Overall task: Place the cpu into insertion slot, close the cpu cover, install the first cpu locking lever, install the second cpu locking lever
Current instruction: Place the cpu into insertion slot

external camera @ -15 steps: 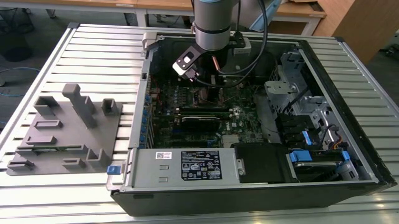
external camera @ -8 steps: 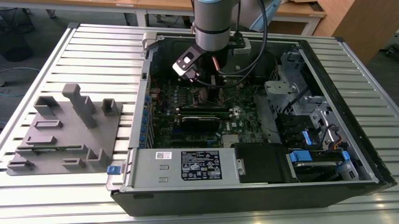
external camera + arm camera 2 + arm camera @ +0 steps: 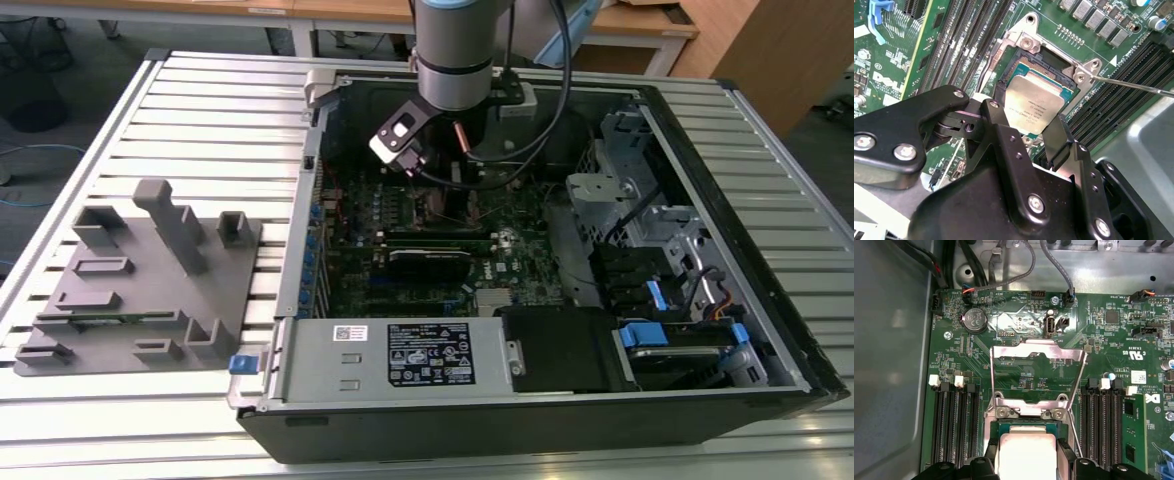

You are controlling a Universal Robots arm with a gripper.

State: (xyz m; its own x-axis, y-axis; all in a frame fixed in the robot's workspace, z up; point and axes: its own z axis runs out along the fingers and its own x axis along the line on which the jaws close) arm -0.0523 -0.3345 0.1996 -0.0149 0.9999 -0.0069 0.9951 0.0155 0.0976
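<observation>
- The slatted metal counter point(image 3: 160, 110) carries an open computer case point(image 3: 534, 440). The fingers are down inside the case, with a grey moulded fixture plate point(image 3: 134, 300) well apart from them outside it.
- The arm point(image 3: 461, 60) reaches down into the case from above.
- The green motherboard point(image 3: 1104, 340) lies beneath the fingers, with dark memory slots point(image 3: 956, 415) running along either side of them.
- The cpu cover point(image 3: 1019, 352) stands swung open just beyond the fingertips, its window clear of the chip.
- The black fingers point(image 3: 999, 125) are drawn in narrow, one against each opposite edge of the cpu point(image 3: 1036, 102), gripping it.
- The cpu sits between them, right at the socket point(image 3: 1049, 62); I cannot tell whether it is fully seated.
- A thin wire lever point(image 3: 1134, 85) juts out from the socket corner, past the fingers.
</observation>
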